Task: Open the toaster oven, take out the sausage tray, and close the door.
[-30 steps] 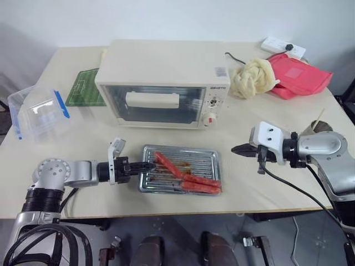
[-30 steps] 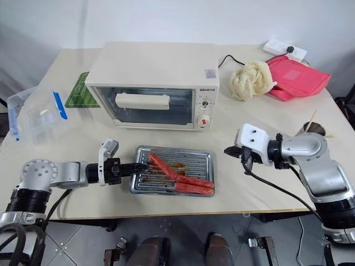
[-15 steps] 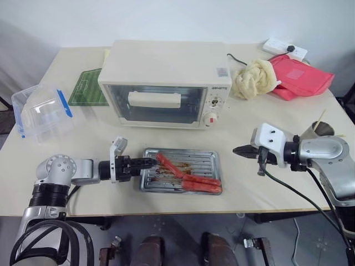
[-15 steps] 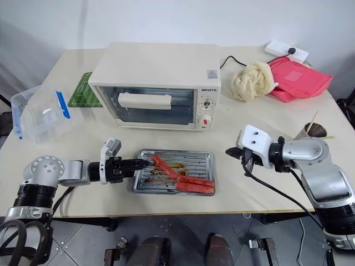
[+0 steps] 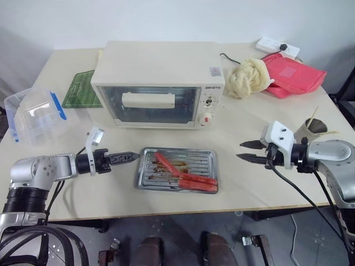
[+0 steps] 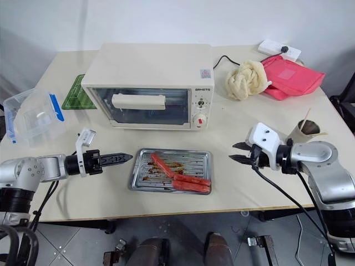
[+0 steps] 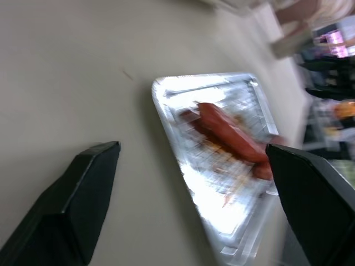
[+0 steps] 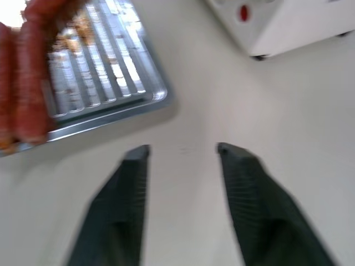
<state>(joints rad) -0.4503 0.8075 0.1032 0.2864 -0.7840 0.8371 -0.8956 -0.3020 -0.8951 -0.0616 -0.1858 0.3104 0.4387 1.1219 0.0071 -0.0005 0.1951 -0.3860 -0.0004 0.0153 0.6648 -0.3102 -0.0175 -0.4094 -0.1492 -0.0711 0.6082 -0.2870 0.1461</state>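
The cream toaster oven [image 5: 161,66] stands at the table's middle with its glass door [image 5: 152,105] closed and the bar handle [image 5: 148,100] across it. In front of it on the table lies the silver sausage tray [image 5: 143,176] holding red sausages [image 5: 186,177]. My left gripper [image 5: 130,157] is open a short way off the tray's left edge, touching nothing; the left wrist view shows its fingers [image 7: 83,188] wide apart with the tray [image 7: 222,221] beyond them. My right gripper [image 5: 241,151] is open to the right of the tray, empty, its fingers [image 8: 125,199] above bare table.
A clear plastic box with blue clips [image 5: 33,113] sits at the left edge, with a green mat [image 5: 82,88] behind it. A cream cloth [image 5: 247,77], a red bag [image 5: 291,75] and a power strip [image 5: 275,45] lie at the back right. A metal cup [image 5: 310,128] stands near my right arm.
My left gripper let go of the tray's left edge, opened and drew back to the left. My right gripper opened. The tray stayed put.
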